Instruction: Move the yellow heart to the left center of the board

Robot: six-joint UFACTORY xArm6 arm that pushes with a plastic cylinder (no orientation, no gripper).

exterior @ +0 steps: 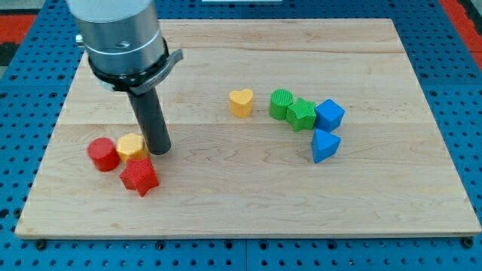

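The yellow heart (241,102) lies near the middle of the wooden board (248,196), a little toward the view's top. My tip (158,150) rests on the board at the view's left, well to the left of the heart. It stands right beside a yellow hexagonal block (130,145), at that block's right edge. A red round block (102,154) and a red star block (139,176) lie close by, to the left of and below my tip.
To the right of the heart sit a green round block (281,104), a green star-like block (303,114), a blue cube-like block (329,115) and a blue triangular block (324,145). Blue pegboard (22,113) surrounds the board.
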